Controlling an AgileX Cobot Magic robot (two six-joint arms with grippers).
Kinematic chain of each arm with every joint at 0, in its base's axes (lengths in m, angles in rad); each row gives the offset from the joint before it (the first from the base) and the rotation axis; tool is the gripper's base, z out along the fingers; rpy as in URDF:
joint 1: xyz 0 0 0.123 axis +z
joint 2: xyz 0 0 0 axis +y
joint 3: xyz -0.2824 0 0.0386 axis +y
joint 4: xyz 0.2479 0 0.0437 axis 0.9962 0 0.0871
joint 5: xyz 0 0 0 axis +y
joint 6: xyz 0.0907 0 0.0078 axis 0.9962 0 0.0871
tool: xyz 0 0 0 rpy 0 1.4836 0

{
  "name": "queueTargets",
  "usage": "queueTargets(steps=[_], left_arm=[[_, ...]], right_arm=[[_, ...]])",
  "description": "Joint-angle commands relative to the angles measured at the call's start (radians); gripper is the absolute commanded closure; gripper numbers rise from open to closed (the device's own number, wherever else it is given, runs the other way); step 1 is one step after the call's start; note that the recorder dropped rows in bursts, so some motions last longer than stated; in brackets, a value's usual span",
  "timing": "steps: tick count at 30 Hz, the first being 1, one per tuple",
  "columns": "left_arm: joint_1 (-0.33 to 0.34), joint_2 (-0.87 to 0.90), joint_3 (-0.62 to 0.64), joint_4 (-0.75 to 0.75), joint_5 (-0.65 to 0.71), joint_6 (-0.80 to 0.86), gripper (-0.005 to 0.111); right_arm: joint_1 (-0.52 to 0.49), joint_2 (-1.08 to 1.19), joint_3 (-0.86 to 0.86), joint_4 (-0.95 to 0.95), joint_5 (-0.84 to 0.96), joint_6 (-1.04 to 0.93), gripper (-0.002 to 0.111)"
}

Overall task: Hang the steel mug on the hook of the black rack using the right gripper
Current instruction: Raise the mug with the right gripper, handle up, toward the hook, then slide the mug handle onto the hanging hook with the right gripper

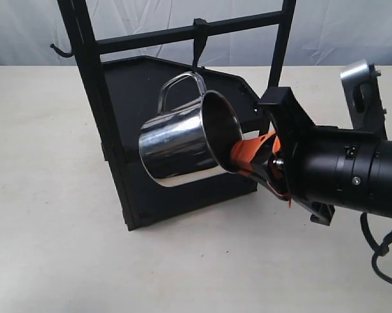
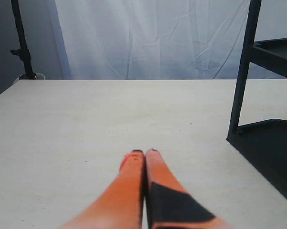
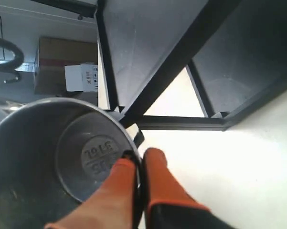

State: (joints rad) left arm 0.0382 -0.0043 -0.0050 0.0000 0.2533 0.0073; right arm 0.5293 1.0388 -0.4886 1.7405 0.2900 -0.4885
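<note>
The steel mug hangs in the air on its side, mouth toward my right gripper, which is shut on its rim, one orange finger inside and one outside. The mug's wire handle points up, its top just below and left of the slim straight hook that hangs from the black rack's crossbar. In the right wrist view the mug shows its stamped inner bottom, with the right gripper clamped on the wall. My left gripper is shut and empty above the table.
A small curled black hook sticks out of the rack's left post. The rack's shelf lies behind the mug. A rack post and its base stand right of the left gripper. A white curtain hangs behind the table.
</note>
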Motion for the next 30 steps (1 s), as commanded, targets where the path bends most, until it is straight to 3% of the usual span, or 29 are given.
queueTargets(steps=[1,15,30], left_arm=[[-0.001,0.004,0.005,-0.007,-0.014,0.000,0.107],[-0.001,0.004,0.005,-0.007,-0.014,0.000,0.107],[-0.001,0.004,0.005,-0.007,-0.014,0.000,0.107]], right_arm=[[-0.006,0.001,-0.028,0.004,-0.009,-0.038,0.109],[-0.110,0.001,-0.042,0.004,0.038,-0.089,0.109],[-0.110,0.005,-0.031,-0.004,0.030,-0.087,0.109]])
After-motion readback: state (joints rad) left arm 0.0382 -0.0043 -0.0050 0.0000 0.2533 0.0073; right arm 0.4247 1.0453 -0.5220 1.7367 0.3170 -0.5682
